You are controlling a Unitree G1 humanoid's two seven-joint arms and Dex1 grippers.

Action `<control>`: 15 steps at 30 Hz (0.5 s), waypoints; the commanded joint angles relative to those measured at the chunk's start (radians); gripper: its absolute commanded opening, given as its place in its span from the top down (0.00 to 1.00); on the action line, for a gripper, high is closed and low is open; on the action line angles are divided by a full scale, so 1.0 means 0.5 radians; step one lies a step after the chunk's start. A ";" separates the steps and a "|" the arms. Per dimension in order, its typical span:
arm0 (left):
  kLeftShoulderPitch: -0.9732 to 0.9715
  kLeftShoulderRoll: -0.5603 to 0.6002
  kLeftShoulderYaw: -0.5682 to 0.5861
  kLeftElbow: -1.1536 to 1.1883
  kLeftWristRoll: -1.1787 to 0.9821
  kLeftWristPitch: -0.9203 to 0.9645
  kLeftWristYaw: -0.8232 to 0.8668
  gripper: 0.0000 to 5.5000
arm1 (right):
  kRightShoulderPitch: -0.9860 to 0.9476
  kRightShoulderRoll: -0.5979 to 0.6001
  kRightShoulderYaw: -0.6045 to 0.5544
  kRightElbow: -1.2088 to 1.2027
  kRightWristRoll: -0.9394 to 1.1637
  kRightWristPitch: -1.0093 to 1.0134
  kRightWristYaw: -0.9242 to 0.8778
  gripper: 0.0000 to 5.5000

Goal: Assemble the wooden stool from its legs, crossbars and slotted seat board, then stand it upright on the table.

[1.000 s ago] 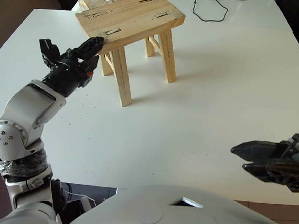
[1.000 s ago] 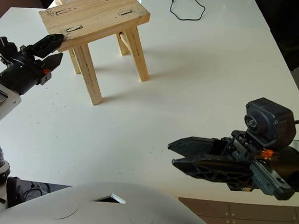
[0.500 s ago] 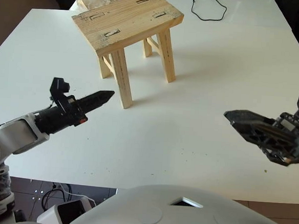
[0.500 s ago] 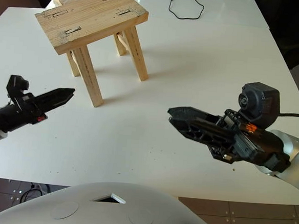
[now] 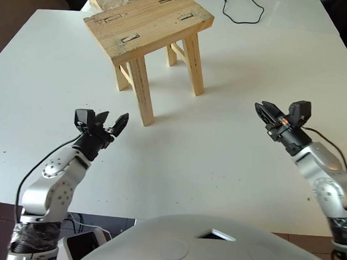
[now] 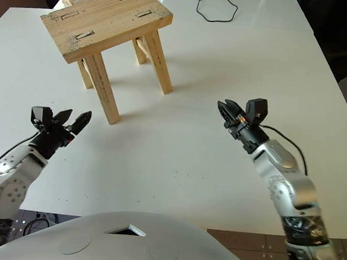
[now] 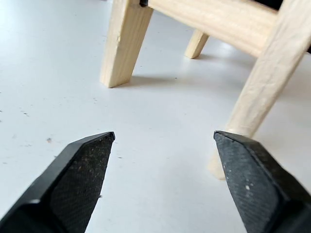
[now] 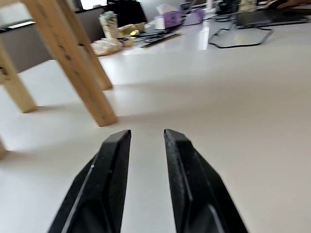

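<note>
On the white table (image 5: 219,157) the pale wooden stool (image 5: 146,30) stands upright, assembled — best left untouched, I judge: left hand (image 5: 110,121) spread, right hand (image 5: 264,109) narrowly parted, both empty, neither touching it.

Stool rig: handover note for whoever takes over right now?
Left hand: open, empty, low over the white table, just short of the front leg of the pale wooden stool.
Right hand: fingers a narrow gap apart, empty, over the table's right side, clear of the stool.
Stool: assembled, slotted seat on top, upright on its legs at the table's far left.
Done: assembly and standing, as far as visible.
Left: probably only a joint check.
</note>
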 commanded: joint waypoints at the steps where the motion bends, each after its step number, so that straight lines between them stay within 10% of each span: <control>1: -0.190 -0.221 -0.177 0.478 0.591 -0.569 0.069 0.31 | -0.246 0.381 0.143 0.751 -0.762 -0.653 -0.266 0.77; 15: -0.495 -0.484 -0.125 0.972 0.894 -1.053 0.041 0.31 | -0.465 0.757 -0.160 1.407 -0.986 -1.040 -0.264 0.77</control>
